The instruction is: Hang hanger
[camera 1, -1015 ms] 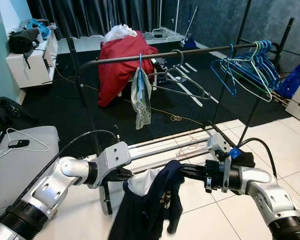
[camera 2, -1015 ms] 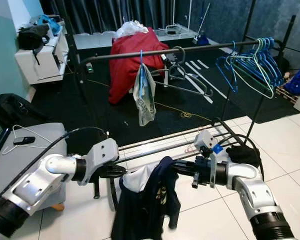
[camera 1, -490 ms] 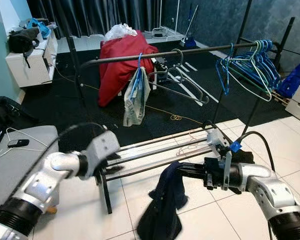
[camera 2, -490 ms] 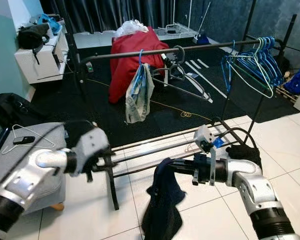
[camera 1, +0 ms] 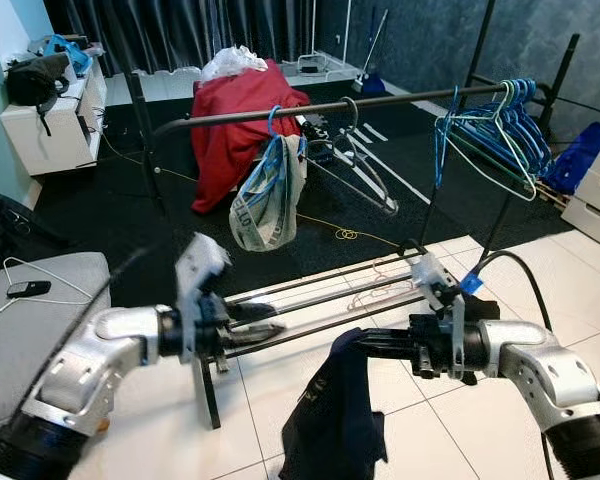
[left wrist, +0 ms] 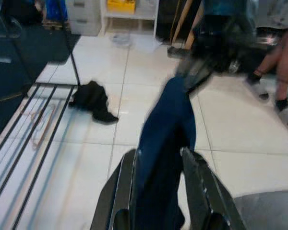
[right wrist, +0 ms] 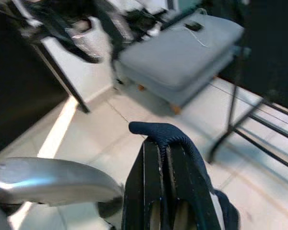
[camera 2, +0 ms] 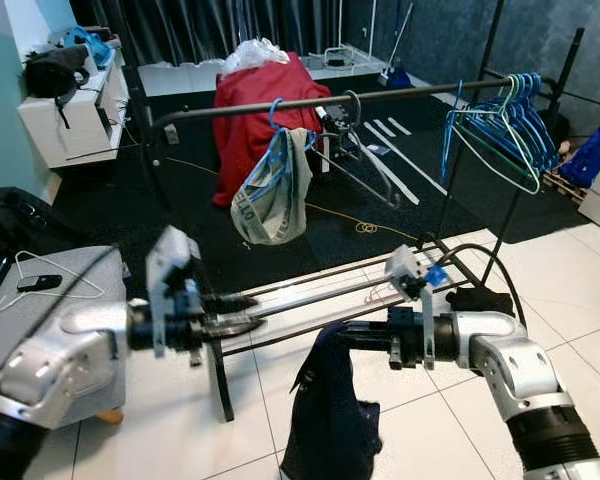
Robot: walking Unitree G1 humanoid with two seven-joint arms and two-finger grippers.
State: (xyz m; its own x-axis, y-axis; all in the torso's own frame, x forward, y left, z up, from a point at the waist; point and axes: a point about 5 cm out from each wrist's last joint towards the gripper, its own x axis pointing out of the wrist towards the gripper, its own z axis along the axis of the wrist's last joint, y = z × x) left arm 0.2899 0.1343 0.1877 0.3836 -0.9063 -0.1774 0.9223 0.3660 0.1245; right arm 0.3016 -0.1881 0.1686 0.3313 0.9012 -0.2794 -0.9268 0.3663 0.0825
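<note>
- The right end effector (camera 2: 352,335) pinches the top of a dark blue garment (camera 2: 325,420), which hangs long and straight toward the tiled floor (camera 2: 420,430).
- The left end effector (camera 1: 265,327), fingers spread, points at the garment, apart from it.
- The clothes rail (camera 1: 310,108) stands behind.

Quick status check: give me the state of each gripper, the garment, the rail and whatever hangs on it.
right gripper: shut on the dark garment
dark garment: draped over the right gripper's fingers, hanging limp above the tiled floor
left gripper: open, holding nothing, pointing toward the garment
clothes rail: upright
patterned garment: hung on the rail by a blue hanger
blue hangers: bunched on the rail's right end, bare
</note>
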